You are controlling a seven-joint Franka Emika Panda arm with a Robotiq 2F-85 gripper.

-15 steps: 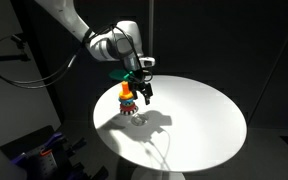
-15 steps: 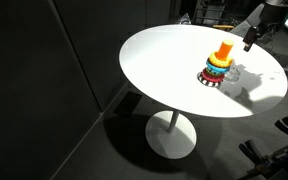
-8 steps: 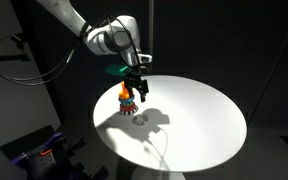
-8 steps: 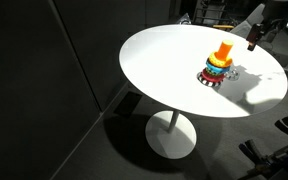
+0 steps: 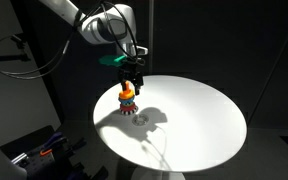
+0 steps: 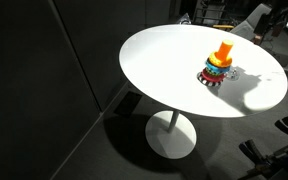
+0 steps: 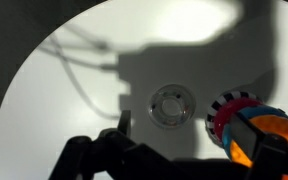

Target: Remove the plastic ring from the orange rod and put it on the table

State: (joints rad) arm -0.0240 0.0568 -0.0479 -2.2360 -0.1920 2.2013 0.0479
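Observation:
The ring-stacking toy stands on the round white table (image 5: pixel 199 125). Its orange rod (image 5: pixel 127 93) rises above coloured rings and a striped base, and it shows in both exterior views (image 6: pixel 223 50) and at the wrist view's right edge (image 7: pixel 267 135). A clear plastic ring (image 7: pixel 171 104) lies flat on the table just beside the toy's base, apart from it; it also shows faintly in an exterior view (image 5: pixel 134 112). My gripper (image 5: pixel 132 84) hangs open and empty beside the toy. Its dark fingers (image 7: pixel 184 138) fill the bottom of the wrist view.
The table (image 6: pixel 164 60) has a single pedestal foot on a dark floor. Dark curtains surround it. Equipment with cables stands beside the table (image 5: pixel 39 150). The arm's shadow falls across the tabletop (image 7: pixel 174 50).
My gripper has risen from beside the top of the toy to a spot higher up, still to the side of the orange rod. The clear ring stays flat on the table.

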